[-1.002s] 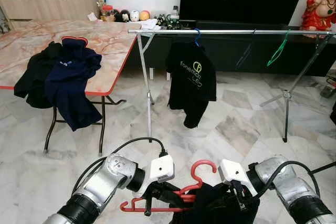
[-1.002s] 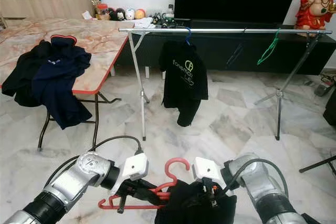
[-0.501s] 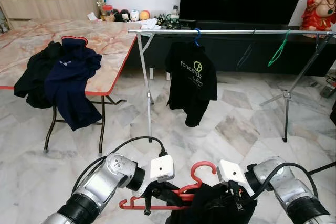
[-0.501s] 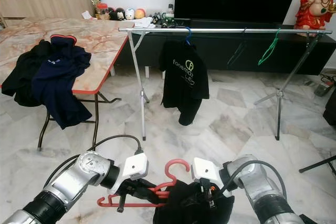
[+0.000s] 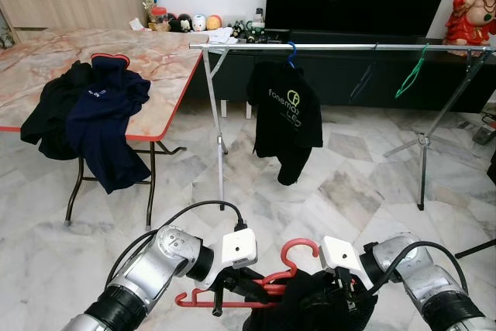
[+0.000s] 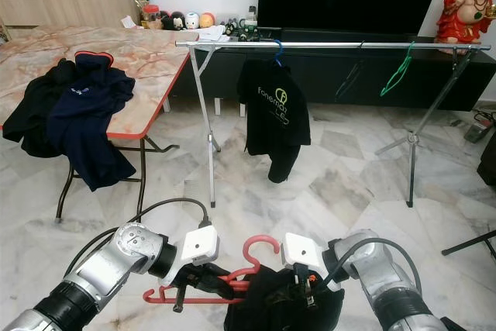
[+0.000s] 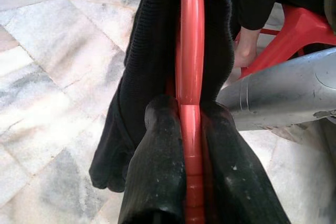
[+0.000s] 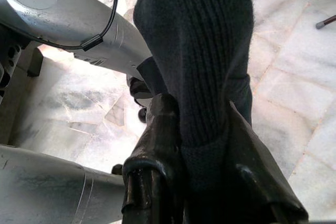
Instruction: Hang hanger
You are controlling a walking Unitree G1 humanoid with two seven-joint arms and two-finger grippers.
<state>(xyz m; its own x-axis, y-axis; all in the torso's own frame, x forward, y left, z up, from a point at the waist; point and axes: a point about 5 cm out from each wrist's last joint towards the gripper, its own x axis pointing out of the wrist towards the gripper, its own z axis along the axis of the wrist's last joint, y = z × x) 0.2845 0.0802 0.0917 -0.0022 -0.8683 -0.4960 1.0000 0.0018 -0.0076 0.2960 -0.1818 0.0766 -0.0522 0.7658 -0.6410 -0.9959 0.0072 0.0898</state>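
Observation:
A red plastic hanger (image 5: 279,275) hangs low in front of me with a black knitted garment (image 5: 310,308) draped over its right half. My left gripper (image 5: 232,291) is shut on the hanger's bar (image 7: 190,103), pinched between its two black fingers. My right gripper (image 5: 341,304) is shut on a fold of the black garment (image 8: 202,77). Across the room stands a metal clothes rail (image 5: 349,48); a black printed shirt (image 5: 288,118) on a blue hanger and an empty green hanger (image 5: 411,71) hang from it.
To the left is a folding table (image 5: 167,60) with dark shirts (image 5: 93,114) hanging over its edge. A TV console stands behind the rail, and a red figurine (image 5: 471,9) is at the far right. A red stool and a person's leg show in the left wrist view.
The hanger and both grippers have stayed at about the same height. The black shirt on the rail has swung a little to the right.

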